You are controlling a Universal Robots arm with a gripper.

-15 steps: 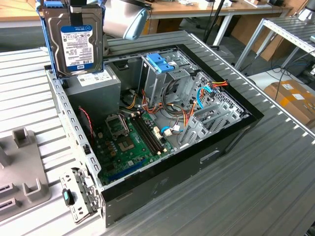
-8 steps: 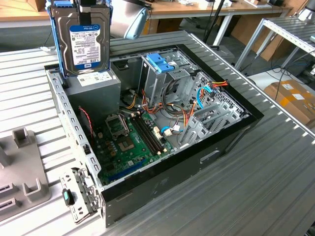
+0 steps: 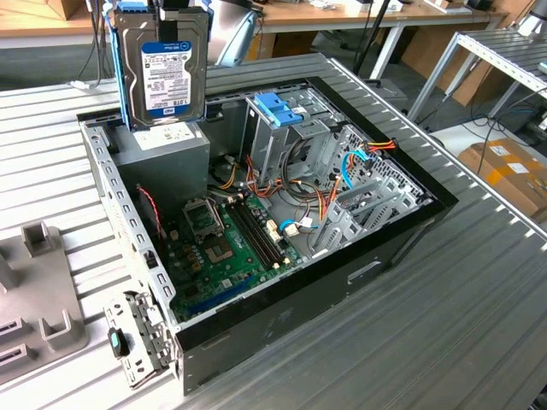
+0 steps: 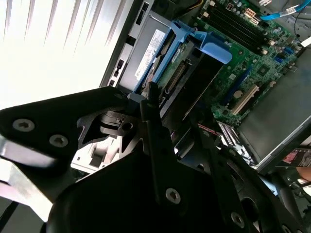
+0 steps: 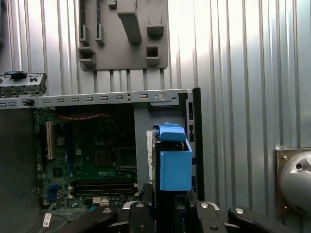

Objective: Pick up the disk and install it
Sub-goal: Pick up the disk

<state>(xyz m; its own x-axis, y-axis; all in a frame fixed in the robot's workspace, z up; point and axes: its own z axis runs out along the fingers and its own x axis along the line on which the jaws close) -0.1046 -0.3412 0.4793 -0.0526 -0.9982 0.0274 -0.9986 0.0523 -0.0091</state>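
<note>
While I clamp the disk (image 3: 162, 73) upright by its blue-framed edge in my end effector (image 5: 167, 206), it hangs over the grey power box (image 3: 167, 158), at the far corner of the open computer case (image 3: 402, 248) on the exterior view's left. The hold looks narrow, so I judge that a tilt could drop it onto the circuit board (image 3: 214, 248), or that it could snag the loose cables (image 3: 320, 205) beside the metal cage (image 3: 265, 141).
</note>
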